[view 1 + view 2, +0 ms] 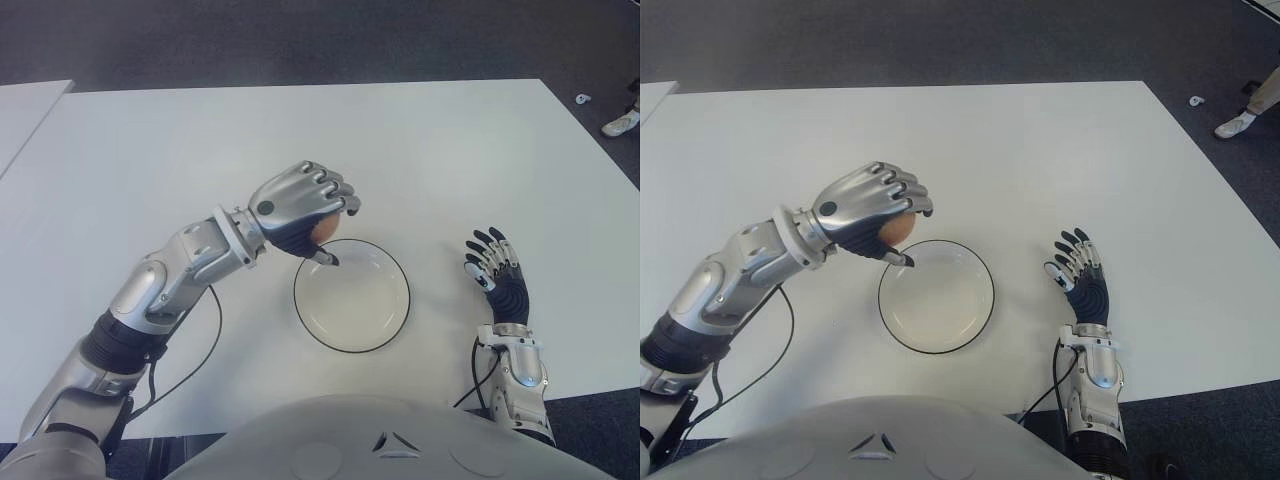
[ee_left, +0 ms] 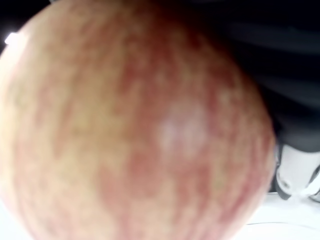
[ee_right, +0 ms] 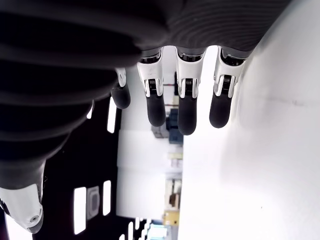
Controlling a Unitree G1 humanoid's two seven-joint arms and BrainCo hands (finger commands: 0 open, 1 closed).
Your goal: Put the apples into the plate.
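Observation:
My left hand point(image 1: 312, 215) is curled around a reddish-yellow apple point(image 1: 328, 228) and hovers over the far left rim of the white plate point(image 1: 385, 320), which has a dark edge and nothing in it. In the left wrist view the apple point(image 2: 135, 130) fills almost the whole picture, with dark fingers behind it. Only this one apple is in sight. My right hand point(image 1: 492, 262) shows to the right of the plate, its fingers point(image 3: 186, 107) straight and spread, holding nothing.
The white table point(image 1: 450, 150) stretches far beyond the plate, with its front edge just before my body. A second white table point(image 1: 20, 110) stands at the far left. A person's shoe point(image 1: 622, 122) shows on the dark floor at the far right.

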